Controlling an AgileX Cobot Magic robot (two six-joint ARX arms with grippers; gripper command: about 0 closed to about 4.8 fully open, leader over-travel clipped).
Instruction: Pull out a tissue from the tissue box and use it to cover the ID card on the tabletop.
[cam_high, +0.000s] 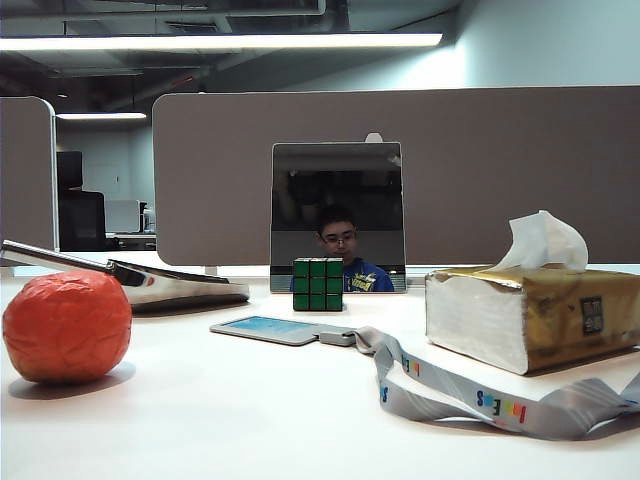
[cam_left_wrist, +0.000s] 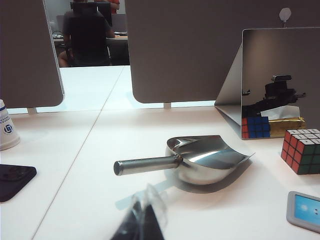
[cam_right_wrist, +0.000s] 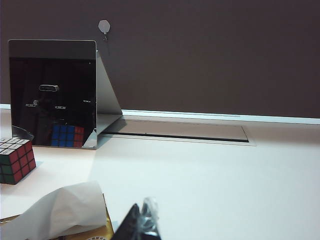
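Meanwhile both tools — left tool (cam_left_wrist: 141, 220), right tool (cam_right_wrist: 140, 222) — sit closed, empty; tissue (cam_high: 543, 241) tops the tissue box (cam_high: 535, 315).

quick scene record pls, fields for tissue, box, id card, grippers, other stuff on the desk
tissue: white sheet sticking up out of the box top, not pulled out
tissue box: gold soft pack on the right of the tabletop
ID card: light blue face up, uncovered, lying left of the box, grey lanyard trailing right
left gripper: fingertips at the picture's edge, above the desk near a metal scoop, nothing held
right gripper: tips together, beside the tissue, nothing held
other: orange ball, Rubik's cube, mirror
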